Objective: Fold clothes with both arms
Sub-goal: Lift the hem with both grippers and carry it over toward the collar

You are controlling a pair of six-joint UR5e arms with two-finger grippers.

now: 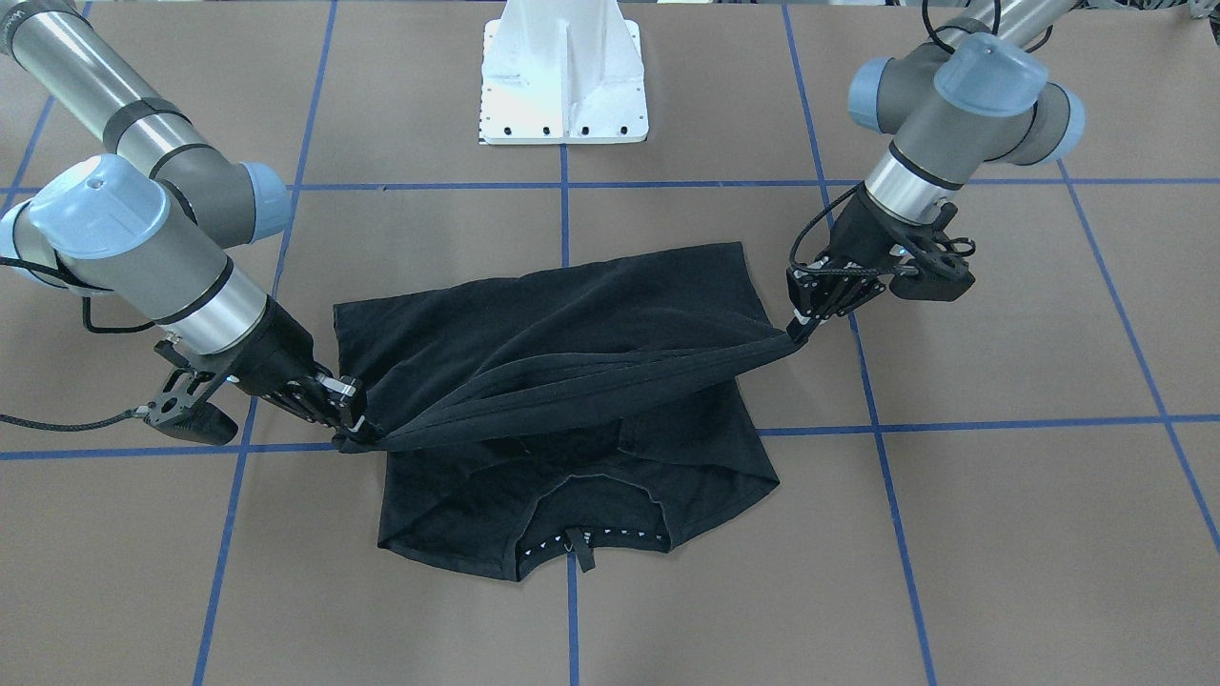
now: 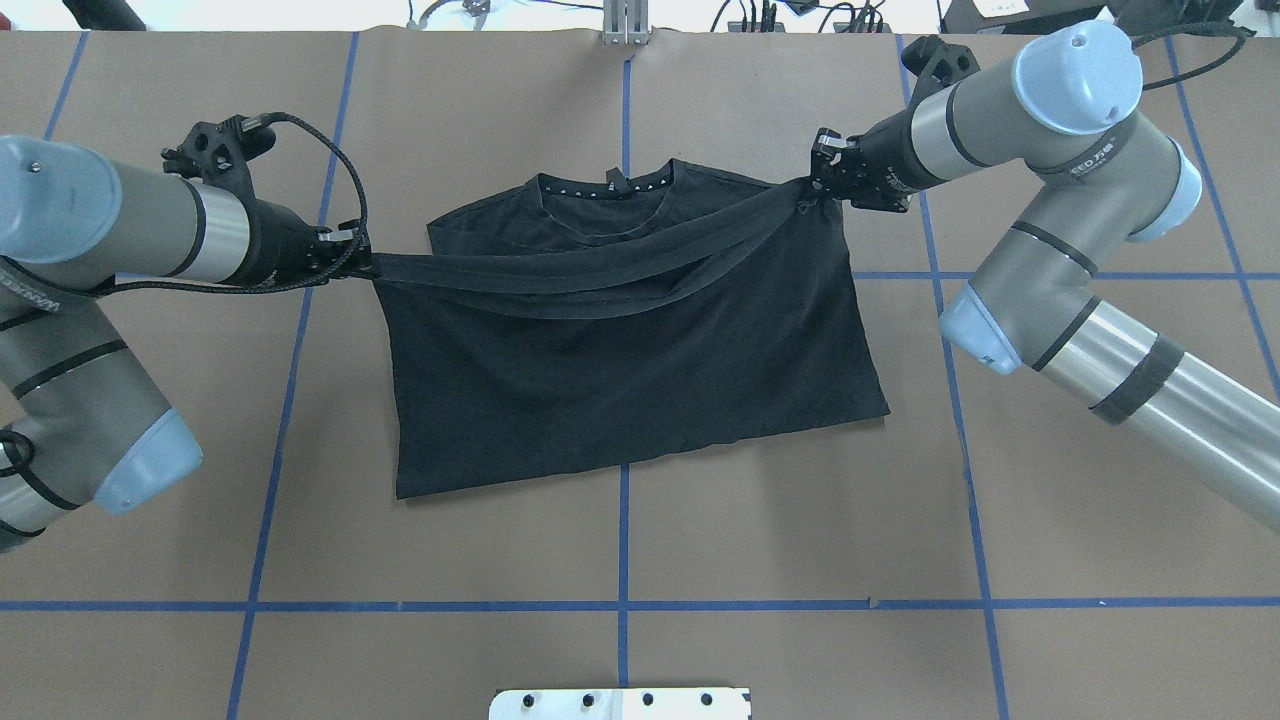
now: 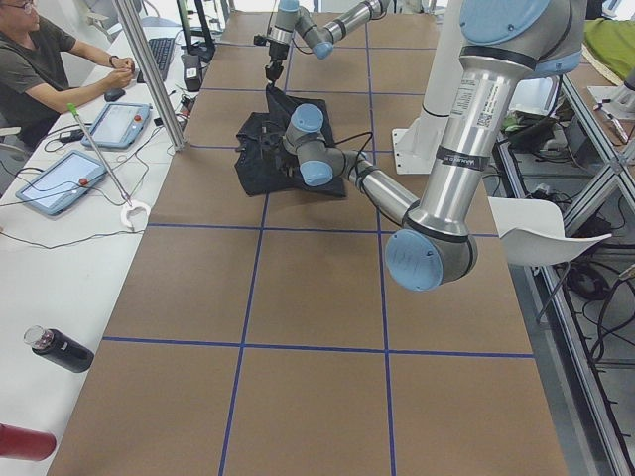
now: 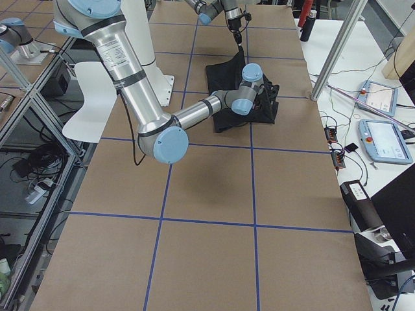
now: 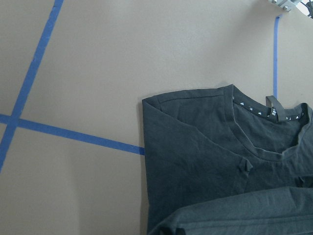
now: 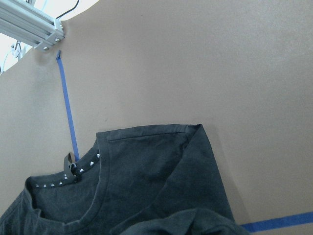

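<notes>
A black T-shirt (image 2: 620,380) lies in the middle of a brown surface (image 2: 700,520) marked into squares by blue tape lines (image 2: 621,560). It straddles the centre line, with its collar (image 2: 605,185) towards the edge farthest from the robot.

Two silver-grey arms with pale blue joint caps reach in from either side. The left fingers (image 2: 352,262) are closed on a bunched corner of the shirt's edge, just off the shirt's left side. The right fingers (image 2: 812,190) pinch the opposite corner, near the right shoulder.

Between the two grips the fabric is lifted clear of the surface. It is pulled into a taut, narrow band running slantwise across the upper part of the shirt, just short of the collar. The rest of the shirt hangs from this band down to the surface, and its lower part lies flat.

From across the surface, the collar is the nearest part, and the sleeves look tucked in under the body. The wrist views show small white triangles along the inside of the neckline (image 5: 254,110) and a small hanging loop (image 6: 72,169).

A white bolted pedestal (image 1: 564,76) stands behind the shirt. At a side bench a seated person (image 3: 40,59) has tablets (image 3: 119,124) in front of them.
</notes>
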